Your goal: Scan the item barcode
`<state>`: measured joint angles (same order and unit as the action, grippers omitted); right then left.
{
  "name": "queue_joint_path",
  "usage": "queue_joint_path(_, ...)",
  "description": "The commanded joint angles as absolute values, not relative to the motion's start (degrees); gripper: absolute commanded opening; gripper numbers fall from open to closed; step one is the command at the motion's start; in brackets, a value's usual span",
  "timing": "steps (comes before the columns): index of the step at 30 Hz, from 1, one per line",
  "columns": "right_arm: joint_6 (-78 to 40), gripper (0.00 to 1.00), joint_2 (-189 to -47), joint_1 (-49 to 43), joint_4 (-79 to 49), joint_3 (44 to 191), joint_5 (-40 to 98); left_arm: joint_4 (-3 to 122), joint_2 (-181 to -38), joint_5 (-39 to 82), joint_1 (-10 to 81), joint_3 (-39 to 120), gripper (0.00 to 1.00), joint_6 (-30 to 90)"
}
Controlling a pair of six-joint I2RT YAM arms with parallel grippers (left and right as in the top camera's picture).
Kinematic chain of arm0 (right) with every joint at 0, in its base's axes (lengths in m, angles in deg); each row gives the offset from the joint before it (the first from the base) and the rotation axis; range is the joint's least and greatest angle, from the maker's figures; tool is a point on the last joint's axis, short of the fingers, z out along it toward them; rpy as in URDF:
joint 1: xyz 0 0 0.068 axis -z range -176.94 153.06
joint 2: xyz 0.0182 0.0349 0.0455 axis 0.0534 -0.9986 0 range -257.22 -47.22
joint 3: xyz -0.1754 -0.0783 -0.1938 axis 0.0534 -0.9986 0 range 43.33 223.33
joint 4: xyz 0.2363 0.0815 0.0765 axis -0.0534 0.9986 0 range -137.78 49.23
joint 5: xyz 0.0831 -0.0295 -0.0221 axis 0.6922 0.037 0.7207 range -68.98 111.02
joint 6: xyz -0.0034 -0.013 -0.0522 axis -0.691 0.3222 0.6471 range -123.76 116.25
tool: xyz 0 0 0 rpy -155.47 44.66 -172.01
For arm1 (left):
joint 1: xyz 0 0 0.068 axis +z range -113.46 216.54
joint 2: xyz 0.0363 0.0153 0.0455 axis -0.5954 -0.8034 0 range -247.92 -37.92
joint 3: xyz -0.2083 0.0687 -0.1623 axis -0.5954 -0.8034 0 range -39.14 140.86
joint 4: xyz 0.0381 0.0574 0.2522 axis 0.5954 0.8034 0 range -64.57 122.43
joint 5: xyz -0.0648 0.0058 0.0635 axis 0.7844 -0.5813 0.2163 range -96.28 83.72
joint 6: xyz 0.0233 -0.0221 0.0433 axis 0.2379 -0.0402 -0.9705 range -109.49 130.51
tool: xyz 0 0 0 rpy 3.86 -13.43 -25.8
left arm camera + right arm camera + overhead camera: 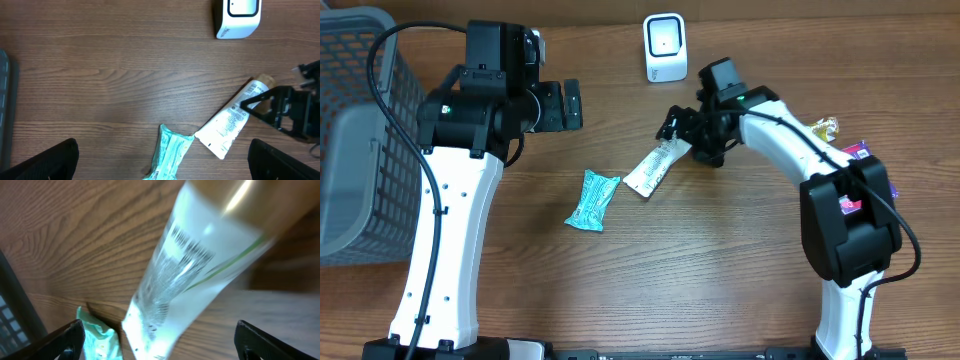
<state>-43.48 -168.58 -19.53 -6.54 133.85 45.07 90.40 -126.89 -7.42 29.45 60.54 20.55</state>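
Note:
The item, a white tube [653,167] with printed text and a gold cap, lies slanted on the wooden table. In the left wrist view the tube [230,122] lies with its flat end toward a teal packet [170,155]. My right gripper [682,138] is open at the tube's cap end. Its wrist view shows the blurred tube [190,270] between wide-apart fingers [65,340], with neither finger touching it. The white scanner [665,47] stands at the back of the table. My left gripper [570,105] hangs open and empty left of the tube, above the table.
The teal packet [593,200] lies just left of the tube. A grey mesh basket [360,130] fills the left edge. Wrapped snacks [825,127] lie at the right behind the right arm. The scanner [239,17] sits at the top of the left wrist view.

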Motion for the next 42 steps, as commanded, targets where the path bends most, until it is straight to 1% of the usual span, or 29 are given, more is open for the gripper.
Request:
queue_joint_path(1,-50.91,0.93,-170.68,-21.1,-7.9,132.23,43.54,90.36,-127.5,-7.77,29.39,60.32,1.0,19.29)
queue_joint_path(5,-50.93,0.84,-171.44,-22.02,-8.73,131.27,42.01,90.34,-127.5,-7.79,29.39,60.32,1.0,19.29)
queue_joint_path(11,-50.63,0.68,-171.44,-22.11,-8.99,130.9,39.21,90.36,-127.5,-7.79,29.39,60.32,1.0,19.29)
queue_joint_path(12,-50.39,0.6,-171.44,-22.11,-9.12,130.92,39.04,90.36,-127.5,-7.77,29.39,60.32,1.0,19.29)
queue_joint_path(13,-50.1,0.55,-171.44,-22.11,-9.19,130.92,39.04,90.36,-127.5,-7.77,29.39,60.32,1.0,19.29)
queue_joint_path(15,-49.29,0.35,-171.44,-22.02,-9.21,130.92,39.06,90.36,-127.5,-7.79,29.39,60.32,1.0,19.29)
queue_joint_path(16,-48.51,0.29,-171.42,-21.93,-9.19,130.98,39.1,90.36,-127.5,-7.77,29.39,60.32,1.0,19.29)
queue_joint_path(17,-47.15,0.07,-171.42,-21.83,-8.88,131.16,39.17,90.36,-127.5,-7.79,29.39,60.32,1.0,19.29)
queue_joint_path(18,-46.37,0.04,-171.42,-21.74,-8.77,131.25,39.56,90.36,-127.5,-7.77,29.39,60.32,0.99,19.29)
queue_joint_path(21,-37.38,0.04,-171.42,-20.82,-7.39,132.21,43.8,90.36,-127.5,-7.79,29.39,60.32,0.99,19.29)
queue_joint_path(22,-31.83,0.04,-171.42,-20.03,-5.73,132.8,46.05,90.36,-127.5,-7.77,29.39,60.32,1.0,19.29)
queue_joint_path(25,-20.88,0.04,-171.42,-18.2,-2.13,133.72,49.25,90.36,-127.5,-7.79,29.39,60.32,1.0,19.29)
queue_joint_path(28,-10.32,0.04,-171.42,-15.73,1.39,133.82,48.96,90.34,-127.5,-7.79,29.39,60.32,1.0,19.29)
queue_joint_path(33,1.52,0.04,-171.42,-11.71,4.17,133.67,47.67,90.36,-127.5,-7.77,29.39,60.32,1.0,19.29)
queue_joint_path(38,6.24,0.12,-171.42,-9.63,4.71,133.67,47.67,90.36,-127.5,-7.79,29.39,60.32,1.0,19.29)
queue_joint_path(40,7.08,0.2,-171.42,-9.19,4.8,133.67,47.67,90.36,-127.5,-7.79,29.39,60.32,1.0,19.29)
queue_joint_path(42,7.03,0.32,-171.44,-9.13,4.76,133.67,47.67,90.36,-127.5,-7.79,29.39,60.32,1.0,19.29)
